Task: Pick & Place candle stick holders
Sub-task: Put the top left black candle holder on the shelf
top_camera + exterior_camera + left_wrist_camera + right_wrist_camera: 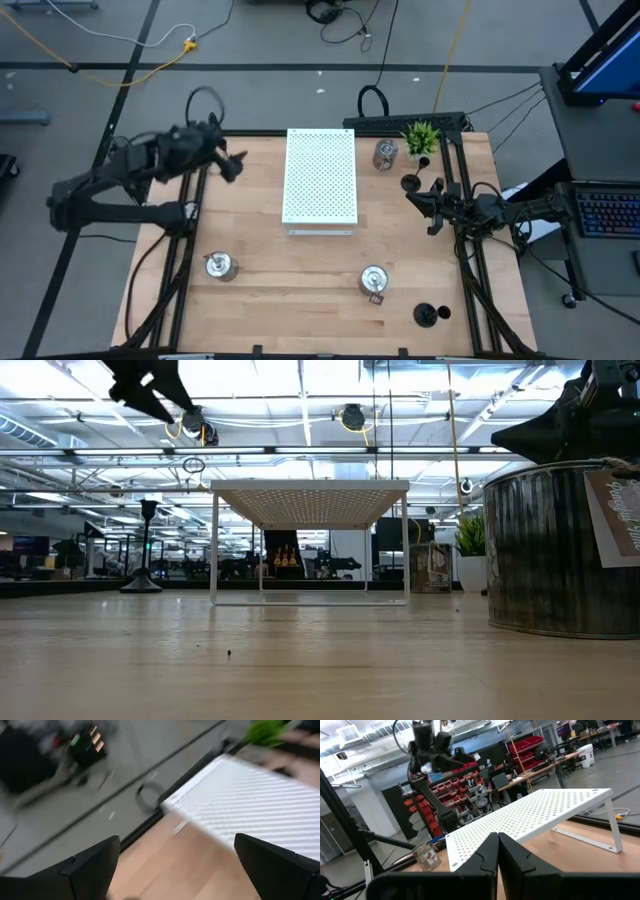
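Three shiny silver candle stick holders stand on the wooden table: one near left [221,266], one near centre [374,281] [550,545], one at the far right [386,153]. A black holder [432,314] stands at the near right corner and another [411,183] sits just beyond my right gripper. My left gripper [232,162] [175,870] hangs open above the table's far left, holding nothing. My right gripper [424,196] [497,855] is shut and empty at the right side, pointing toward the white board.
A large white perforated board [320,178] [535,815] stands on legs in the middle of the far half. A small green plant [422,137] is at the far right corner. Bare wood lies between the near holders.
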You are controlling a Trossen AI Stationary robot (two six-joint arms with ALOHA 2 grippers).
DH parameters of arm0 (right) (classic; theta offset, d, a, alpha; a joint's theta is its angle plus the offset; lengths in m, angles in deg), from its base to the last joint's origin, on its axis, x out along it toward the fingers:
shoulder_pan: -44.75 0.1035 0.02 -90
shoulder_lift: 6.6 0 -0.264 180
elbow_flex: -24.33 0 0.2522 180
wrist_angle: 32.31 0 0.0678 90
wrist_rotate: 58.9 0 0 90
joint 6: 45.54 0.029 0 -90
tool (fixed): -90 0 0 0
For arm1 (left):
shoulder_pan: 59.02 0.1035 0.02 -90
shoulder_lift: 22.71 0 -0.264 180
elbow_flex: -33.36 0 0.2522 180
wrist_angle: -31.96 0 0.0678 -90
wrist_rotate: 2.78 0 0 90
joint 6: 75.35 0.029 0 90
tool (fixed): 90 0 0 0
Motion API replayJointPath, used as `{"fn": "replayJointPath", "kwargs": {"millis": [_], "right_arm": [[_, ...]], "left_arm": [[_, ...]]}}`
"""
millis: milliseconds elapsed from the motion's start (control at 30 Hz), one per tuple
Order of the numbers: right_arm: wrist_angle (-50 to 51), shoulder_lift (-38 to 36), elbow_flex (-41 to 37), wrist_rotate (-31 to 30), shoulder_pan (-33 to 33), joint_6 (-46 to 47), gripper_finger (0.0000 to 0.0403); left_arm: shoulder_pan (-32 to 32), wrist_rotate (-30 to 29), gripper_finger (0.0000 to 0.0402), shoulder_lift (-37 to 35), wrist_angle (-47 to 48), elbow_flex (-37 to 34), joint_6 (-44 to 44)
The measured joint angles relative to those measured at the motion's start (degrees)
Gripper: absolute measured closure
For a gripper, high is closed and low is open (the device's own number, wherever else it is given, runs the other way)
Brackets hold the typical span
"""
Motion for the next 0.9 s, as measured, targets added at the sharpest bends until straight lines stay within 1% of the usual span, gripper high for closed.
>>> {"fn": "replayJointPath", "kwargs": {"millis": [67, 133, 233, 333, 467, 567, 633, 700, 733, 800, 900], "right_arm": [[0.0, 0.0, 0.0, 0.0, 0.0, -0.1, 0.0403], [0.0, 0.0, 0.0, 0.0, 0.0, -0.1, 0.0403], [0.0, 0.0, 0.0, 0.0, 0.0, -0.1, 0.0403], [0.0, 0.0, 0.0, 0.0, 0.0, -0.2, 0.0403], [0.0, 0.0, 0.0, 0.0, 0.0, -0.1, 0.0403], [0.0, 0.0, 0.0, 0.1, 0.0, 0.0, 0.0403], [0.0, 0.0, 0.0, 0.1, 0.0, 0.0, 0.0403], [0.0, 0.0, 0.0, 0.1, 0.0, 0.0, 0.0403], [0.0, 0.0, 0.0, 0.1, 0.0, 0.0, 0.0403], [0.0, 0.0, 0.0, 0.1, 0.0, 0.0, 0.0403], [0.0, 0.0, 0.0, 0.1, 0.0, 0.0, 0.0403]], "left_arm": [[5.3, 2.7, 0.0002, 3.0, 4.3, 3.5, -0.2], [10.4, 6.2, 0.0002, 5.5, 6.2, 5.7, 0.8], [15.7, 10.5, 0.0002, 7.9, 3.2, 6.3, 3.7], [18.0, 10.5, 0.0002, 9.9, -3.0, 6.3, 6.1], [18.8, 10.8, 0.0002, 11.8, -5.3, 6.3, 5.8], [18.7, 9.2, 0.0002, 13.0, -3.8, 6.3, 7.3], [18.7, 5.2, 0.0002, 14.3, -0.6, 6.3, 6.3], [19.1, 0.1, 0.0002, 15.6, 3.3, 6.3, 3.9], [19.6, -1.4, 0.0002, 16.3, 5.5, 6.3, 2.4], [21.0, -2.2, 0.0002, 17.5, 9.3, 6.3, 0.0], [23.7, -0.3, 0.0002, 18.4, 12.4, 6.3, -4.8]]}}
